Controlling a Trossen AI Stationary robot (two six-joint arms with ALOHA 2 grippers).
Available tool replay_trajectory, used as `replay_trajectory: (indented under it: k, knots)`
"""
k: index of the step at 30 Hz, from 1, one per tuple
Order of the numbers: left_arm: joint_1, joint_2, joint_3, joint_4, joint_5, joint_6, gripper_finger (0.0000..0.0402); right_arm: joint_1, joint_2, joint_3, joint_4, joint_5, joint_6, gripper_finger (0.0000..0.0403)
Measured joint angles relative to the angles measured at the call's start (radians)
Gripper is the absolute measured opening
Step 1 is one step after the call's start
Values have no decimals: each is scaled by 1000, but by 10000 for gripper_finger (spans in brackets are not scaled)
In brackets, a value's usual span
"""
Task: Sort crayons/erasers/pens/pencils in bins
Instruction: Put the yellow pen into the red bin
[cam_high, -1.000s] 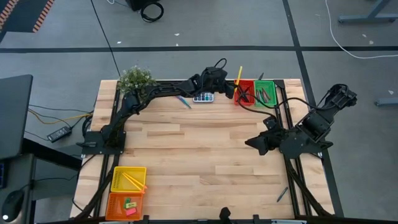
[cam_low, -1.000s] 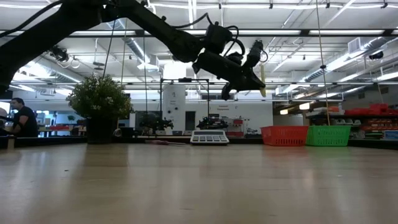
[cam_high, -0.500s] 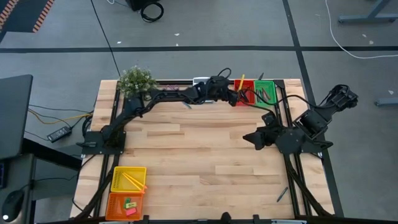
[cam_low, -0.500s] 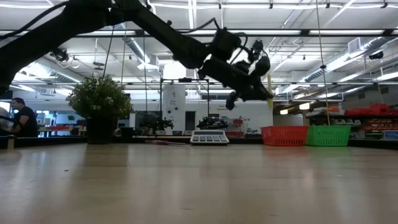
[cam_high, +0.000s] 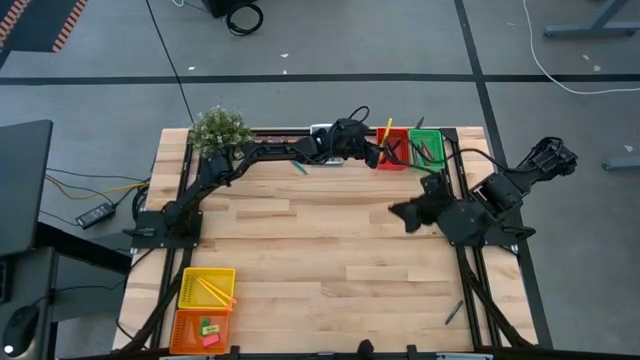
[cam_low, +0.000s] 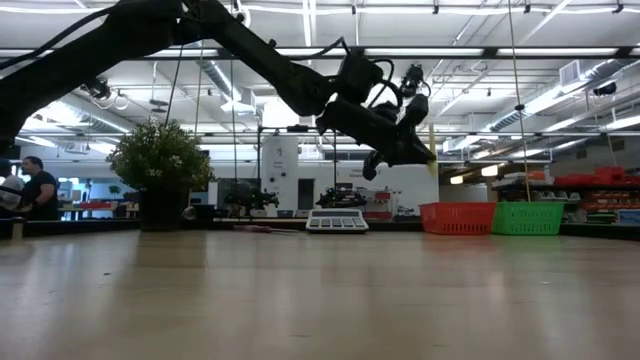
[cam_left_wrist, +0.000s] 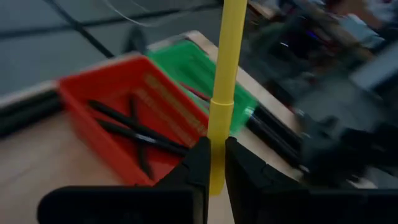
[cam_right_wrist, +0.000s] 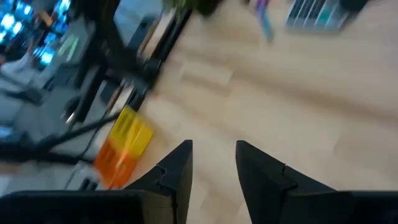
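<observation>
You are nearing the end: the left gripper, jaws pinching the yellow pen, is hovering over the red bin at upper right of the high view, while the right gripper, jaws spread and empty, is moving over the right part of the bench.

**Camera Placement and Shared Coverage**

The high view looks straight down from well above and takes in the whole worktop with the floor around it. The low view sits at worktop height on the near edge and faces level across to the far edge and the room behind. The left wrist view looks from close range over the far right corner, onto the red bin and the green bin; the high and low views share both bins. The right wrist view faces across the worktop toward the near left corner, sharing the yellow bin and the orange bin with the high view.
</observation>
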Motion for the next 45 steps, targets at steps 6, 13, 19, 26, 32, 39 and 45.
replay_trajectory:
  k: [6, 13, 19, 26, 32, 39, 45]
  knots:
    - [-11, -72, -1, 14, 196, -22, 38, -139, -23, 0, -2, 165, -125, 129]
    - [-29, -160, 0, -23, 237, -47, 36, -361, -120, 0, -19, 229, -238, 129]
    - [-50, -184, 0, -63, 261, -65, 36, -568, -155, 0, -44, 57, -394, 131]
    - [-71, -189, 0, -73, 279, -78, 40, -696, -90, 0, 18, -95, -561, 169]
    - [-70, -189, 0, -90, 279, -78, 35, -765, -53, 0, 19, -176, -536, 202]
    - [-71, -189, 0, -89, 305, -78, 43, -791, -35, 0, 17, -186, -556, 191]
    - [-71, -188, 0, -89, 305, -78, 34, -798, -30, 0, 10, -190, -562, 142]
